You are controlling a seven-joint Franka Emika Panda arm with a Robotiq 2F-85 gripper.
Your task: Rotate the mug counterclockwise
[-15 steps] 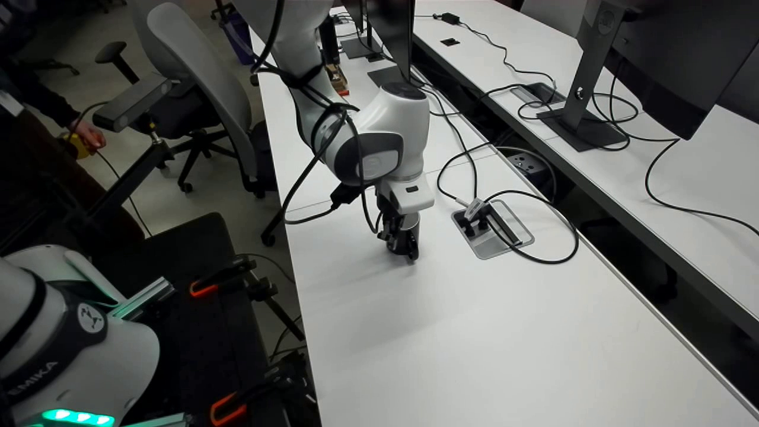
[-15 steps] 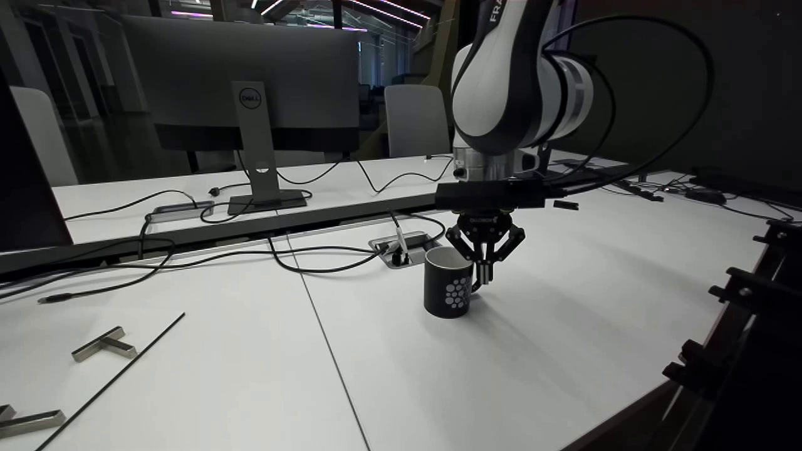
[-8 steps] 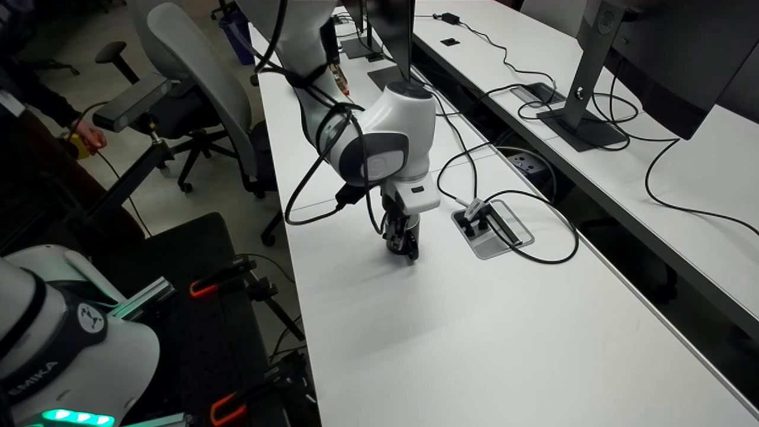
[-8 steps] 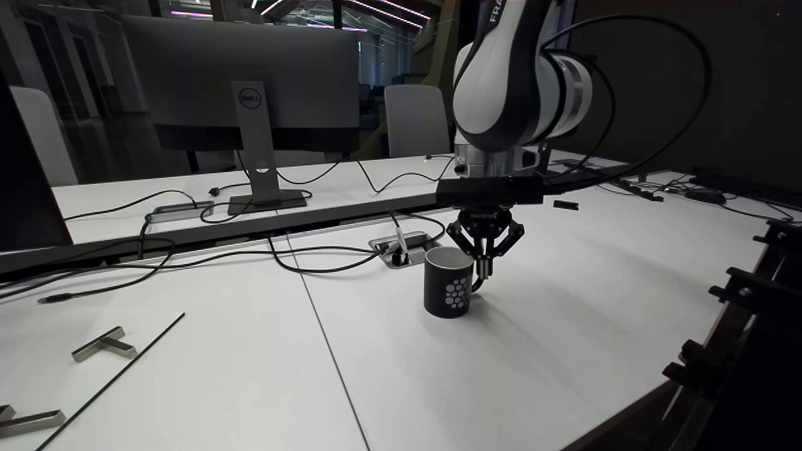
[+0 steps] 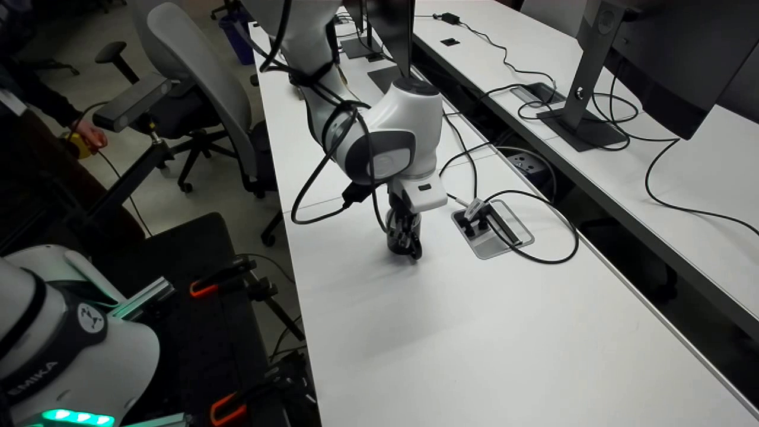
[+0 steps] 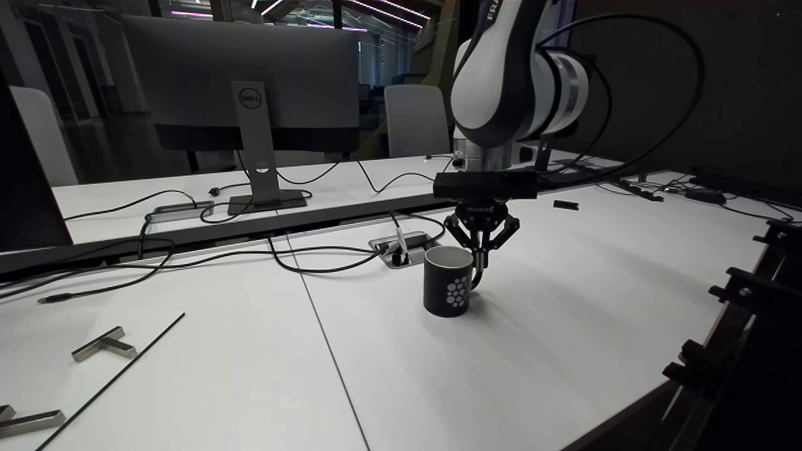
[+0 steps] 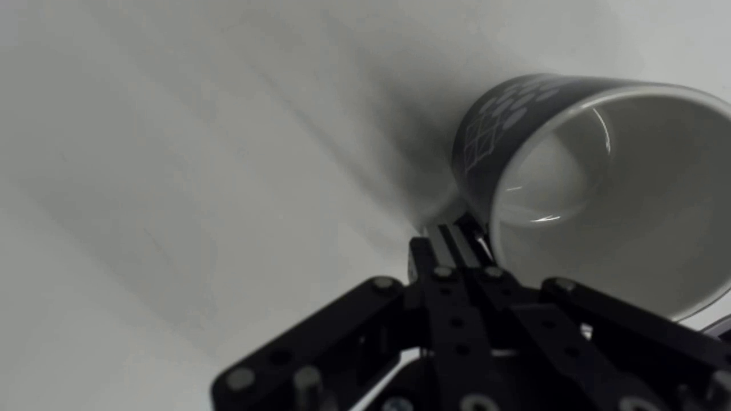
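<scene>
In an exterior view, the Robotiq gripper [image 6: 480, 265], its fingers [image 6: 483, 259] fully together and holding nothing, has shifted along with the handle [image 6: 477, 280] of the black mug [image 6: 441, 290], which stands upright on the white desk [image 6: 395, 357]. In an exterior view, the handle has swung slightly toward the desk power box [image 5: 491, 245], apparently a counterclockwise nudge. In the wrist view, the fingertips [image 7: 439, 246] lie just beside the mug, so pushing seems to work, with more turning probably needed.

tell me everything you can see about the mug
The mug is a dark cylinder, ceramic by its look, with a glossy pale interior, a loop handle and light dots and lines on its side. It stands upright on the white table. The claw, shut, is right beside the handle; whether they touch is unclear.
</scene>
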